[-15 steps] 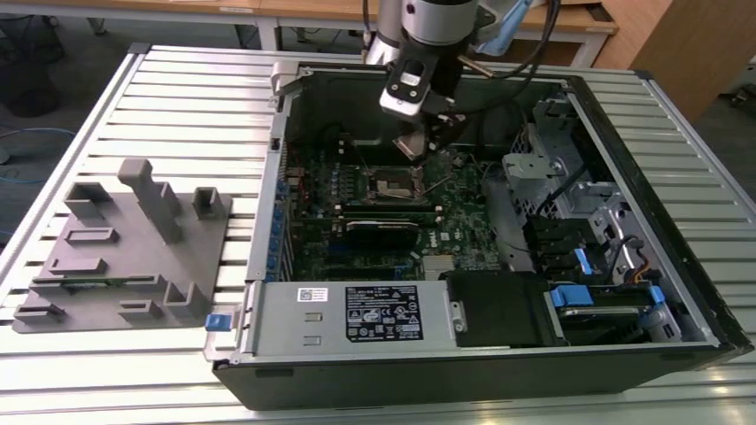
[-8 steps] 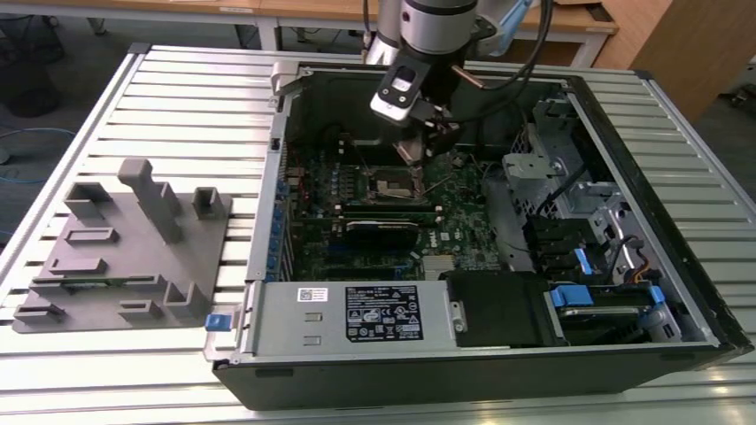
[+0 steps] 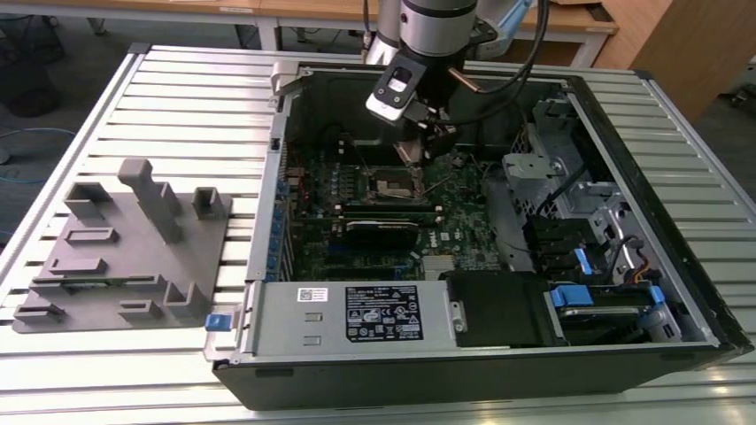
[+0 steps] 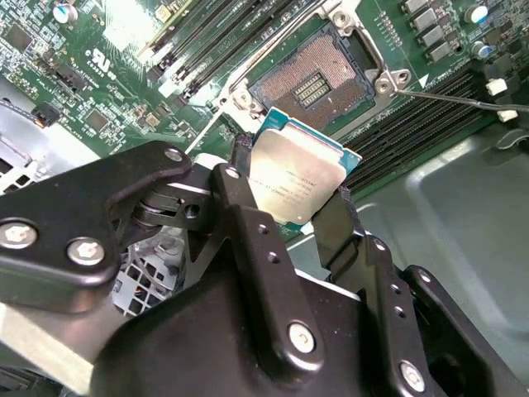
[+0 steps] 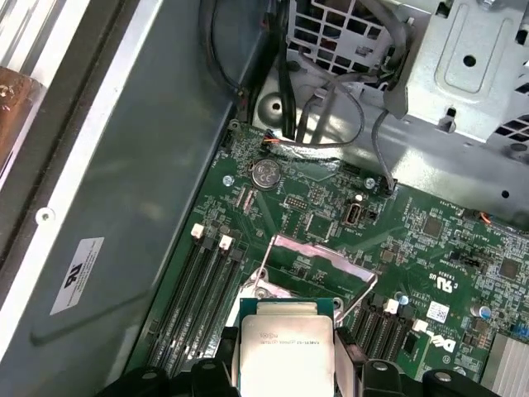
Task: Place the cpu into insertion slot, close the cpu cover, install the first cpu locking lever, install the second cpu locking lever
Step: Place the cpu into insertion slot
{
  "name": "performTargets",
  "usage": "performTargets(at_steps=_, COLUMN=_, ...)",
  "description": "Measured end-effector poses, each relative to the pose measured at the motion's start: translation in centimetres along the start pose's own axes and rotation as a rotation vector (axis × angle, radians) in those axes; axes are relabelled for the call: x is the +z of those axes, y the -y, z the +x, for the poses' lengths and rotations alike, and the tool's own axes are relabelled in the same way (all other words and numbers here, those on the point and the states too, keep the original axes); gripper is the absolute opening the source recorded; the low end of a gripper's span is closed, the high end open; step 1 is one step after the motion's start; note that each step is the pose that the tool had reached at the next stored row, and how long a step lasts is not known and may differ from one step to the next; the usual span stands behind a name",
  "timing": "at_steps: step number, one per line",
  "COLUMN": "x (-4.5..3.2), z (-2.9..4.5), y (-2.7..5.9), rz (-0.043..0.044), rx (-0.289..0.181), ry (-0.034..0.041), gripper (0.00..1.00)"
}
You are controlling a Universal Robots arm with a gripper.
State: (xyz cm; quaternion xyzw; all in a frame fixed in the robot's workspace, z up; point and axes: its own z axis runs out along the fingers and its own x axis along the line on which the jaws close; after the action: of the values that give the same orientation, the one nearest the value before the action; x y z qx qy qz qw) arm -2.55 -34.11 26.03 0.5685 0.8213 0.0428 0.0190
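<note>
My gripper (image 4: 291, 180) is shut on the cpu (image 4: 299, 175), a square chip with a dull silver top, pinched by two opposite edges. In the second wrist view the cpu hangs tilted just above and to one side of the insertion slot (image 4: 318, 78), whose dark pin field lies bare inside its metal rim. In the first wrist view the cpu (image 5: 285, 351) covers most of the slot, and beyond it the cpu cover (image 5: 318, 252) stands raised. Thin wire locking levers (image 5: 360, 299) stick up, unlatched. In the exterior view the gripper (image 3: 422, 142) hovers over the slot (image 3: 397, 183) inside the open case.
Black memory slots (image 4: 207, 41) run beside the socket. A metal drive cage (image 3: 543, 168) and cables (image 5: 331, 116) stand close by. The power supply (image 3: 354, 314) fills the case's near end. A grey fixture block (image 3: 119, 248) lies on the slatted table at the exterior view's left.
</note>
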Motion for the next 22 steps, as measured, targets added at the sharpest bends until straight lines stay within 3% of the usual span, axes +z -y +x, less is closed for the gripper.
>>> performTargets(at_steps=9, x=0.13, z=0.44, y=1.17, rz=-0.0004, rx=0.014, ry=0.0012, gripper=0.54)
performTargets(at_steps=22, x=1.12, z=0.42, y=1.26, rz=-0.0044, rx=0.248, ry=0.0228, gripper=0.54)
